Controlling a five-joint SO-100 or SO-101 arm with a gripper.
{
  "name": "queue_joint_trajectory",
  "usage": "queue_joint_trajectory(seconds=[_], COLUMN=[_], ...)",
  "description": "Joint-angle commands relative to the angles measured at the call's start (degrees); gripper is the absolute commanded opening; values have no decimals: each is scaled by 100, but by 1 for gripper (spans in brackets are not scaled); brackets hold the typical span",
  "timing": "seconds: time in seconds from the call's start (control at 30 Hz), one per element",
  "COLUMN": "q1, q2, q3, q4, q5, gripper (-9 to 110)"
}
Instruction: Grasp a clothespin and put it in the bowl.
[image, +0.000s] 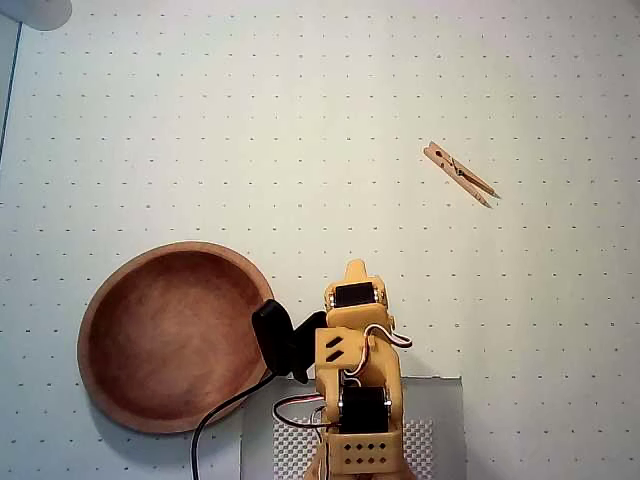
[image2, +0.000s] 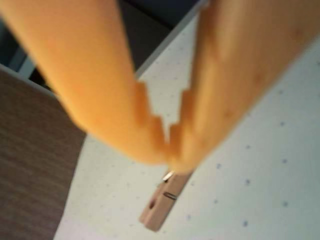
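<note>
**Up close at the wrist: fingers together, pin on the mat**

Right at the wrist cam, the end effector (image2: 169, 150) fills most of the shot, two blurry orange fingers (image2: 100, 85) w/ tips pressed together and nothing between them. Just past the tips the clothespin (image2: 161, 207) lies flat on the dotted white surface (image2: 260, 175), partly hidden behind the fingertips, but it's not touched.

From overhead, the yellow arm (image: 357, 380) sits at the bottom middle on a grey base plate (image: 445, 420), folded up, w/ a black cable (image: 215, 420) trailing off the bottom. End effector itself isn't clear from up there.

Clothespin (image: 460, 173) is upper right in the overhead view, lying diagonal, well apart from the arm. Bowl (image: 175, 335) is lower left, just beside the arm, empty afaict.
</note>
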Motion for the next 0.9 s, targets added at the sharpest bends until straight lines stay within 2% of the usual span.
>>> queue_joint_trajectory(seconds=[0.0,0.3,0.47,0.63,0.87], q1=[-26,-26,-35,26,-18], q2=[-316,-3806,-5440,-6293,-6732], q3=[-1090,-3700,-4957,-5520,-5687], q4=[404,984,1705,2347,3190], q5=[-598,-1644,-3278,-5186,-6732], gripper=[-3,-3,-3,-3,-3])
